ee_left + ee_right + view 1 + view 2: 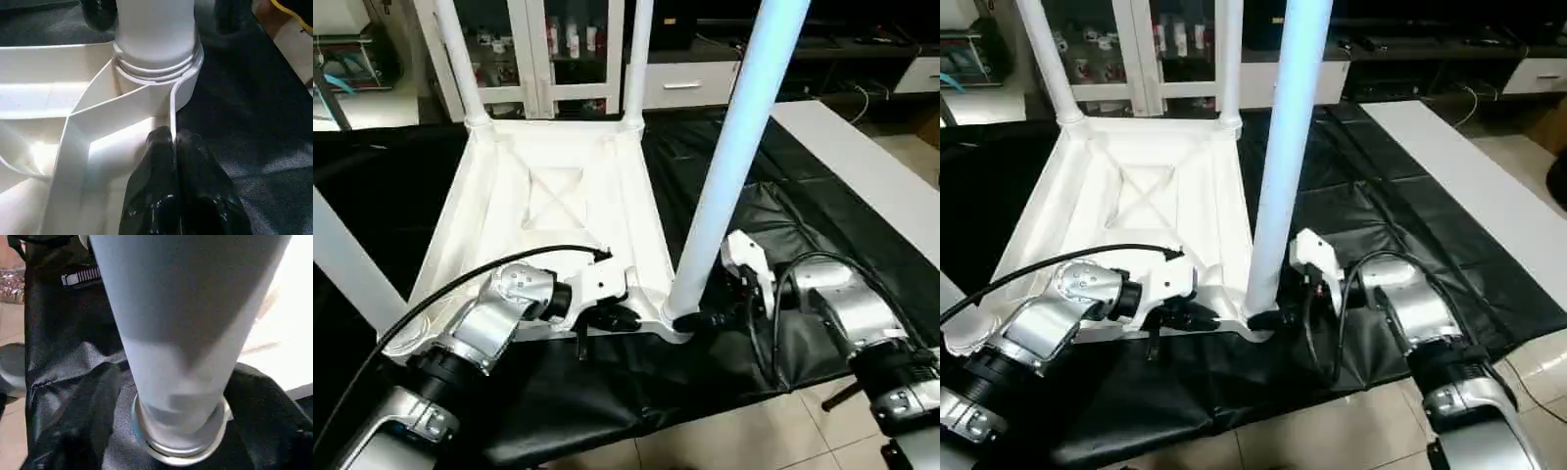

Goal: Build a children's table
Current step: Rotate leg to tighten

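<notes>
Both claws sit at the lower middle of the head view: my left gripper (612, 318) is pinched tight on the thin edge wall of the tabletop (548, 196), and my right gripper (705, 318) stands wide on either side of the near leg's (729, 166) base, though I cannot tell if it bites. That tabletop lies ribs-up on black cloth (783, 225), filling centre frame, with two legs upright at its far corners, upper left. At the near socket (186, 73) a thread ring shows, so I judge the leg not fully seated. Turning it crooked could cross-thread it; a loose right grip could let it tip.
</notes>
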Robot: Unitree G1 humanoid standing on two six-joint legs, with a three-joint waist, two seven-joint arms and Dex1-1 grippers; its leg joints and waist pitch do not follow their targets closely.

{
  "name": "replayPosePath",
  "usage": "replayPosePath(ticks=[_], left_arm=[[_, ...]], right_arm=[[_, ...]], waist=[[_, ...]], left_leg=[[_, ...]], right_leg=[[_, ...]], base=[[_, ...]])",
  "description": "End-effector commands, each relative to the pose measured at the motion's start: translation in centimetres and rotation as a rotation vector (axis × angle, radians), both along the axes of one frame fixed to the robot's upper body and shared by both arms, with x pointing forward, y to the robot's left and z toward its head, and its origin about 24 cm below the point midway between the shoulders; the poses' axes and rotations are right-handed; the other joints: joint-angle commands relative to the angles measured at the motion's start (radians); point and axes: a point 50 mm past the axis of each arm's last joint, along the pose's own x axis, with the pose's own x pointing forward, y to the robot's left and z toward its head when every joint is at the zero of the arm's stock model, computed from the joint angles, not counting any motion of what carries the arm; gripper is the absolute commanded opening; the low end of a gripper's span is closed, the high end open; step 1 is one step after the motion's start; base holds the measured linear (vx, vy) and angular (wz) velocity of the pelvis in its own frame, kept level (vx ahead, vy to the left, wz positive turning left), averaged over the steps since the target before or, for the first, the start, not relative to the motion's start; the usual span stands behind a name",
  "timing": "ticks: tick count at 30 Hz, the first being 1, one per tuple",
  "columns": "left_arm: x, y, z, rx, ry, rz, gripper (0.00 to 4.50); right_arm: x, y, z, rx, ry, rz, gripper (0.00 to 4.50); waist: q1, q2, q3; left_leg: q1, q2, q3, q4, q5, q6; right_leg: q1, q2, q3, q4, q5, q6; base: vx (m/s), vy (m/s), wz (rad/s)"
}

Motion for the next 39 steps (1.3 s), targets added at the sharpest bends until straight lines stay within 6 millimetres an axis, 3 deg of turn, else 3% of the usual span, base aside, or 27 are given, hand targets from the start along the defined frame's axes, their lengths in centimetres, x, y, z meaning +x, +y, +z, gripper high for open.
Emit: replayPosePath(ticks=[1,12,15,16,20,21,22,23,24,25,26,27,28,29,30,31,32,33,34,35,36,37,38,39], left_arm=[[-1.5,-0.3,-2.4,0.083,0.096,-0.047,0.0],[-1.3,-0.3,-2.5,0.08,0.087,-0.011,0.0],[-0.2,-0.9,-2.3,0.053,0.05,0.095,0.0],[0.6,-1.4,-2.3,0.041,0.022,0.171,0.0],[1.8,-2.4,-2.1,0.026,-0.005,0.292,0.0],[2.5,-2.8,-2.0,0.029,-0.023,0.369,0.0],[2.9,-3.0,-1.9,0.032,-0.035,0.415,0.0],[3.9,-3.5,-1.8,0.041,-0.082,0.525,0.0],[3.9,-3.5,-1.8,0.041,-0.082,0.525,0.0],[4.8,-4.0,-1.5,0.027,-0.13,0.613,0.0],[4.9,-4.0,-1.4,0.024,-0.136,0.625,0.0],[5.3,-4.3,-1.2,0.014,-0.165,0.666,0.0],[5.6,-4.5,-1.1,0.009,-0.182,0.691,0.0],[5.7,-4.6,-1.0,0.005,-0.19,0.698,0.0],[5.9,-4.8,-0.9,-0.003,-0.202,0.71,0.0],[6.2,-5.2,-0.5,-0.025,-0.228,0.709,0.0],[6.2,-5.2,-0.5,-0.025,-0.228,0.709,0.0],[6.3,-5.4,-0.3,-0.03,-0.236,0.703,0.0],[6.3,-5.4,-0.4,-0.02,-0.244,0.688,0.0],[6.3,-5.3,-0.4,-0.015,-0.252,0.674,0.0],[6.3,-5.2,-0.6,-0.01,-0.253,0.668,0.0],[6.3,-5.0,-0.7,-0.005,-0.251,0.665,0.0],[6.2,-4.9,-0.9,0.003,-0.255,0.647,0.0],[6.2,-4.8,-1.0,0.005,-0.257,0.639,0.0]], right_arm=[[0.2,0.0,0.3,-0.014,-0.016,0.014,3.12],[0.4,0.4,-0.6,0.037,-0.02,-0.113,2.21],[0.5,0.6,-1.7,0.034,-0.014,-0.239,2.04],[0.4,1.0,-2.6,0.027,0.008,-0.314,1.99],[0.7,1.9,-3.9,-0.008,0.01,-0.451,1.96],[1.2,2.5,-4.2,-0.017,-0.006,-0.553,1.95],[1.6,2.8,-4.4,-0.022,-0.015,-0.616,1.95],[2.4,3.6,-4.6,-0.026,-0.045,-0.766,1.94],[2.4,3.6,-4.6,-0.026,-0.045,-0.766,1.94],[3.0,4.3,-4.6,-0.015,-0.051,-0.887,1.93],[3.1,4.4,-4.6,-0.014,-0.052,-0.903,1.93],[3.4,4.8,-4.5,0.001,-0.048,-0.971,1.93],[3.6,5.2,-4.5,0.009,-0.044,-1.014,1.93],[3.7,5.3,-4.4,0.009,-0.046,-1.023,1.93],[3.8,5.6,-4.4,0.01,-0.05,-1.036,1.93],[4.1,6.4,-3.8,0.03,-0.077,-1.037,1.93],[4.1,6.4,-3.8,0.03,-0.077,-1.037,1.92],[4.2,6.6,-3.7,0.041,-0.08,-1.036,1.92],[4.3,6.8,-3.4,0.069,-0.076,-1.021,1.92],[4.3,6.9,-3.3,0.086,-0.069,-1.006,1.92],[4.3,6.9,-3.0,0.12,-0.066,-0.976,1.92],[4.2,6.9,-2.8,0.146,-0.063,-0.947,1.92],[4.0,6.7,-2.6,0.173,-0.06,-0.919,1.92],[3.9,6.5,-2.5,0.185,-0.066,-0.922,2.27]], waist=[[-0.005,-0.007,-0.057],[-0.007,-0.01,-0.057],[-0.011,-0.01,-0.051],[-0.015,-0.006,-0.047],[-0.035,-0.014,-0.043],[-0.048,-0.005,-0.041],[-0.059,-0.006,-0.039],[-0.074,0.001,-0.038],[-0.084,0.006,-0.035],[-0.098,0.016,-0.033],[-0.103,0.021,-0.036],[-0.106,0.029,-0.03],[-0.1,0.035,-0.026],[-0.094,0.032,-0.021],[-0.091,0.015,-0.017],[-0.102,-0.014,-0.014],[-0.12,-0.007,-0.009],[-0.13,0.002,-0.008],[-0.093,0.075,-0.023],[-0.087,0.062,-0.012],[-0.108,0.038,-0.024],[-0.105,0.004,-0.033],[-0.069,-0.012,-0.033],[-0.057,-0.008,-0.037]], left_leg=[[0.01,0.036,-0.004,-0.075,-0.222,0.055],[0.009,0.036,-0.004,-0.075,-0.22,0.051],[0.009,0.034,-0.005,-0.079,-0.267,0.034],[0.013,0.033,-0.009,-0.082,-0.325,0.01],[0.022,0.024,-0.023,-0.08,-0.455,-0.023],[0.022,0.021,-0.026,-0.078,-0.484,-0.025],[0.023,0.019,-0.034,-0.076,-0.516,-0.03],[0.029,0.018,-0.041,-0.075,-0.559,-0.032],[0.033,0.018,-0.046,-0.076,-0.586,-0.033],[0.034,0.024,-0.058,-0.086,-0.643,-0.037],[0.031,0.032,-0.066,-0.095,-0.668,-0.038],[0.028,0.041,-0.072,-0.112,-0.714,-0.039],[0.001,0.073,-0.072,-0.166,-0.795,-0.035],[0.002,0.074,-0.061,-0.179,-0.818,-0.036],[0.032,0.051,-0.032,-0.159,-0.81,-0.033],[0.12,-0.014,-0.012,-0.026,-0.675,-0.017],[0.143,-0.035,-0.012,0.029,-0.593,-0.014],[0.127,-0.033,-0.012,0.039,-0.547,-0.007],[-0.037,0.063,-0.063,-0.109,-0.654,-0.004],[-0.059,0.069,-0.061,-0.15,-0.728,-0.034],[0.044,0.059,-0.063,-0.147,-0.745,-0.011],[0.039,0.033,-0.069,-0.108,-0.689,-0.033],[0.015,0.003,-0.047,-0.053,-0.422,-0.025],[0.003,0.009,-0.05,-0.056,-0.344,-0.008]], right_leg=[[0.045,-0.04,0.032,-0.052,-0.291,-0.234],[0.045,-0.039,0.032,-0.052,-0.295,-0.229],[0.041,-0.039,0.032,-0.06,-0.362,-0.207],[0.035,-0.037,0.031,-0.07,-0.446,-0.177],[0.025,-0.037,0.016,-0.097,-0.648,-0.092],[0.018,-0.037,0.012,-0.105,-0.691,-0.071],[0.018,-0.036,-0.002,-0.116,-0.735,-0.05],[0.019,-0.035,-0.02,-0.13,-0.748,-0.035],[0.02,-0.033,-0.035,-0.137,-0.752,-0.031],[0.039,-0.028,-0.067,-0.15,-0.723,-0.021],[0.055,-0.032,-0.074,-0.139,-0.672,-0.029],[0.066,-0.027,-0.079,-0.129,-0.611,-0.043],[0.104,-0.022,-0.06,-0.042,-0.387,-0.086],[0.098,-0.017,-0.057,-0.03,-0.375,-0.093],[0.06,-0.012,-0.057,-0.07,-0.491,-0.089],[-0.035,-0.032,-0.107,-0.212,-0.836,-0.007],[-0.046,-0.053,-0.154,-0.251,-0.941,0.035],[-0.025,-0.062,-0.182,-0.269,-0.972,0.072],[0.205,-0.069,-0.143,0.019,-0.553,0.053],[0.183,-0.046,-0.105,0.055,-0.295,0.0],[0.086,-0.035,-0.062,0.019,-0.178,-0.046],[0.085,-0.07,-0.047,-0.03,-0.369,-0.052],[0.056,-0.115,-0.022,-0.109,-0.819,-0.029],[0.066,-0.117,-0.013,-0.106,-0.808,-0.036]], base=[[0.0,0.0,0.0],[0.0,0.0,0.0],[0.0,0.0,0.0],[-0.053,-0.002,-0.02],[-0.015,0.003,-0.01],[-0.057,0.011,-0.05],[-0.057,0.011,-0.05],[-0.061,0.019,-0.06],[-0.07,0.029,-0.09],[-0.07,0.029,-0.09],[-0.061,0.049,-0.08],[-0.061,0.048,-0.04],[-0.061,0.048,-0.04],[-0.076,0.007,0.08],[0.003,-0.046,0.22],[0.003,-0.046,0.22],[0.0,0.0,0.0],[0.074,0.075,-0.24],[0.074,0.075,-0.24],[0.249,0.106,-0.15],[0.214,-0.002,0.0],[0.214,-0.002,0.0],[0.052,-0.064,0.01],[0.0,0.0,0.0]])
